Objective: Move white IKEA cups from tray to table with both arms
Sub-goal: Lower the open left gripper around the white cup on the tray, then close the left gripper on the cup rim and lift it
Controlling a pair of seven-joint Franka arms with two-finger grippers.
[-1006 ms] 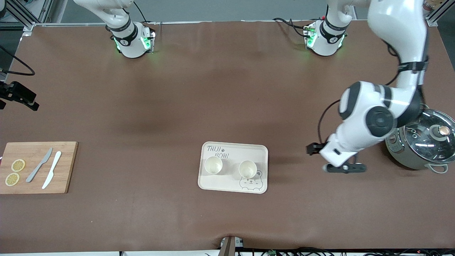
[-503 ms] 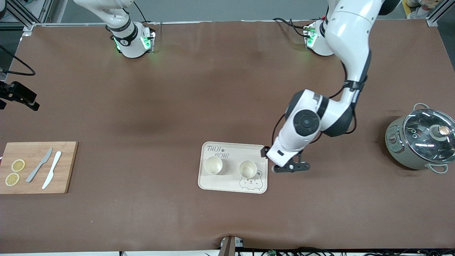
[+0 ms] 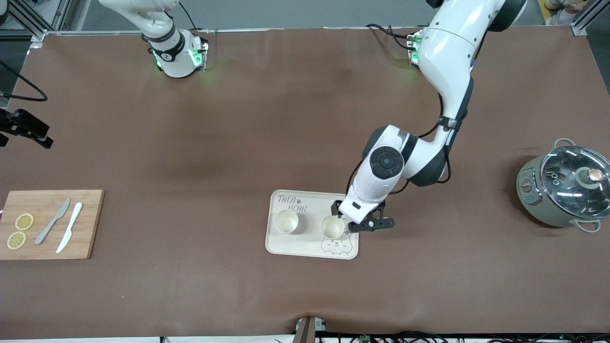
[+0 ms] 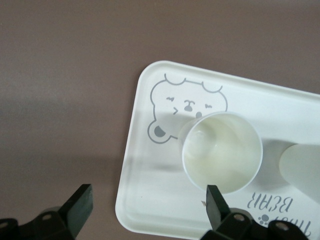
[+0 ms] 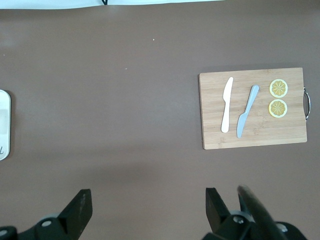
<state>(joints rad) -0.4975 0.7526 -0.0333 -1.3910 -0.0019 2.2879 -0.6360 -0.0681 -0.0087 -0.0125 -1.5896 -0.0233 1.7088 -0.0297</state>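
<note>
Two white IKEA cups stand upright and empty on a cream bear-printed tray (image 3: 312, 250). One cup (image 3: 286, 221) is toward the right arm's end, the other cup (image 3: 332, 226) toward the left arm's end. My left gripper (image 3: 345, 218) hangs open over the tray's edge beside that second cup (image 4: 222, 159), with nothing between its fingers; its midpoint (image 4: 148, 202) lies over the tray's short side. The first cup (image 4: 302, 165) shows partly. My right gripper (image 5: 147, 200) is open and empty, high over bare table; that arm's base (image 3: 176, 55) and gripper show in the front view.
A grey pot with a glass lid (image 3: 564, 190) stands at the left arm's end. A wooden cutting board (image 3: 47, 238) at the right arm's end carries two knives (image 3: 62, 226) and two lemon slices (image 3: 20, 231). The tray's edge (image 5: 4, 125) shows in the right wrist view.
The left arm has swung from beside the pot across the table to the tray, bringing its open gripper next to the cup. The right arm and both cups have not moved.
</note>
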